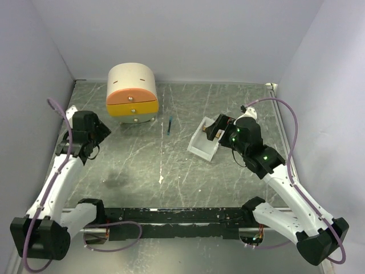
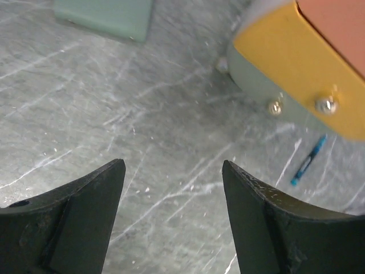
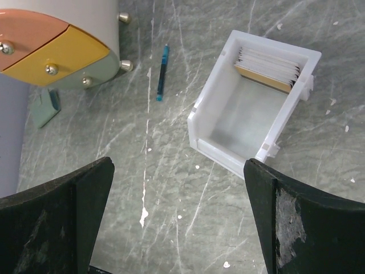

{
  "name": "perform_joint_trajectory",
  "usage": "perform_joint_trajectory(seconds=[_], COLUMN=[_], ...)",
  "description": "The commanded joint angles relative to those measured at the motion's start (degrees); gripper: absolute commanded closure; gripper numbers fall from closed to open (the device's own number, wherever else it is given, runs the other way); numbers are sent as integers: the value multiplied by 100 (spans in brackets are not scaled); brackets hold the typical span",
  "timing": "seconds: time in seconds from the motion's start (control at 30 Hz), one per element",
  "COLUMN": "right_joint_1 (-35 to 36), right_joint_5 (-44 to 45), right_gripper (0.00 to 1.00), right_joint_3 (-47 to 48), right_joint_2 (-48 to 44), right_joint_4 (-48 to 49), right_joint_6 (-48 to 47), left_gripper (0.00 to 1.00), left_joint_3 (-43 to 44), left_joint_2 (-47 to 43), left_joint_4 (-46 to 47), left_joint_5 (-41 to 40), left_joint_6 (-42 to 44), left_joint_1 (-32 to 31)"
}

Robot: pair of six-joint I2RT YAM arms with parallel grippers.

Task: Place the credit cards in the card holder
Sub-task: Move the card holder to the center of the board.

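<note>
Alignment between the right gripper and the credit cards decides the coming move. The cards stand on edge in a small stack against the far wall of the white tray, which sits on the table right of its middle, toward the right edge. The right gripper hangs over the near end of that tray, jaws spread wide and empty. The stack lies ahead of it and slightly to the right.

The stack's long axis runs across the tray, parallel to its far wall. Seen from the right wrist, that is close to the line joining the two fingers. Closing as they stand, the jaws would meet the cards' short ends, not their faces. So I judge the wrist needs roughly a quarter turn before it goes down to pinch a card by its flat sides. The tray walls leave little room around it.

The right arm is clearly the nearer one to the cards. The card holder lies flat on the far left part of the table, just beside the drawer box on its left. It is ahead and to the left of the left gripper, which is also open and holds nothing. A blue stick lies between box and tray, touching neither.
</note>
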Motion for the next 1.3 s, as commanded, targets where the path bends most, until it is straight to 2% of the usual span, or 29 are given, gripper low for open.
perform_joint_trajectory(seconds=[0.0, 0.17, 0.23, 0.37, 0.53, 0.6, 0.8, 0.97, 1.1, 1.27], right_joint_1=[-33, -36, -40, -33, -35, -34, -34, -35, -38, -33], right_joint_5=[218, 129, 119, -11, -48, -63, -141, -227, -288, -304], right_gripper=[0, 0, 0, 0, 0, 0, 0, 2, 3, 3], right_joint_3=[-58, -13, 7, 30, 184, 290, 558, 824, 822, 779], right_joint_2=[-93, -161, -173, -238, -223, -188, -99, -77, -150, -226], right_joint_4=[-77, -71, -63, 39, -63, -157, -316, -380, -344, -339], right_joint_6=[-8, -83, -142, -296, -354, -383, -461, -457, -396, -357], left_gripper=[20, 18, 17, 13, 15, 16, 15, 17, 16, 16], left_joint_3=[466, 1092, 1303, 1773, 2222, 2453, 3501, 3462, 3731, 3722], left_joint_2=[417, 1222, 1623, 2542, 3453, 3801, 4899, 5320, 5705, 5994], left_joint_4=[-2, 250, 509, 562, 1013, 1388, 1469, 2026, 1741, 1707], left_joint_5=[-362, -670, -564, -565, -197, -40, -208, -340, -646, -301], left_joint_6=[-801, -728, -567, -890, -1025, -763, -306, -205, -214, -343], left_joint_1=[461, 1082, 1313, 1677, 2065, 2103, 2113, 2112, 2119, 2122])
